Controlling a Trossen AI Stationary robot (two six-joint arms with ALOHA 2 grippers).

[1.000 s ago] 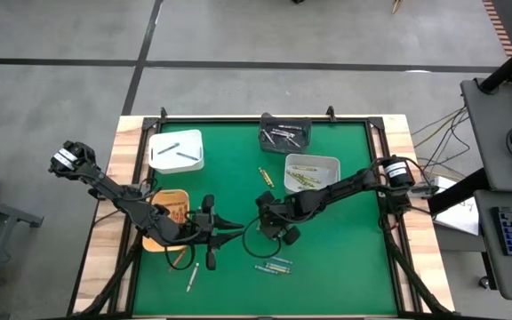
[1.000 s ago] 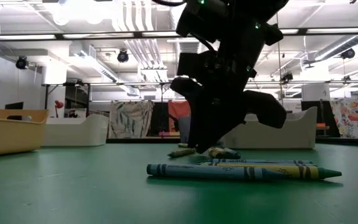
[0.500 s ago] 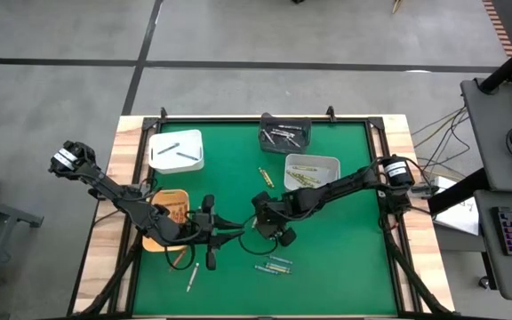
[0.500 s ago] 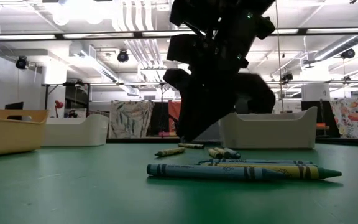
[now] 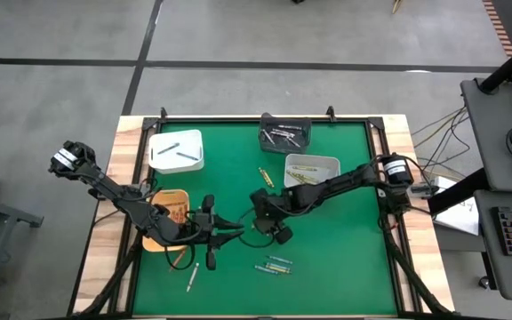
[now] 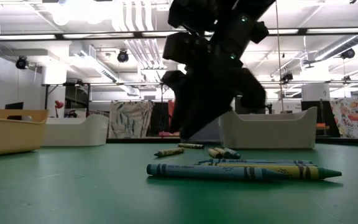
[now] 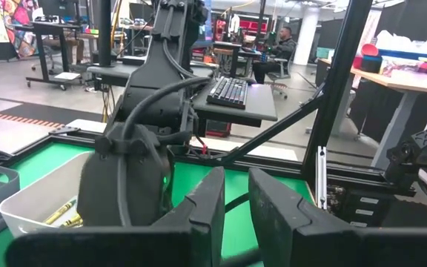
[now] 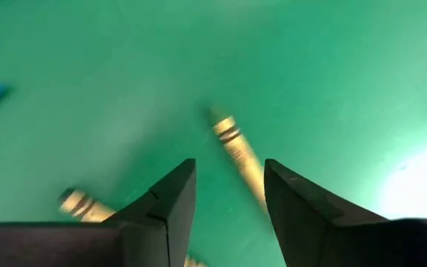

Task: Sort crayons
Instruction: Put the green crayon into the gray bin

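near the middle of the green bench (image 5: 345, 258), the right tool (image 8: 227, 194) hangs low over the cloth at the end of its arm, which reaches in from the right edge, stretched long and nearly flat across the surface. its two fingers (image 8: 165, 204) stand apart with a clear gap and nothing between them: released, gripping nothing. just past the fingertips, a yellow crayon (image 8: 239, 156) lies flat on the cloth, and a second yellow one (image 8: 80, 204) lies off to one side of the fingers, neither touched.

the left tool (image 5: 236, 233) sits close by, its tips pointing at the right tool, its arm bent in from the left edge and passing over the orange tray (image 5: 174, 203). its fingers (image 7: 206, 204) are drawn near together with only a narrow slot left; i cannot tell whether anything is pinched there.

further out, a small cluster of crayons (image 5: 274, 265) lies toward the near edge, blue-green and yellow ones side by side in the low view. two crayons lie side by side between the tools and the far edge. a white tray (image 5: 312, 164) toward the right edge holds yellow crayons, a dark tray (image 5: 284, 135) at the far edge holds pale ones, and a white bin (image 5: 177, 150) stands at the far left.
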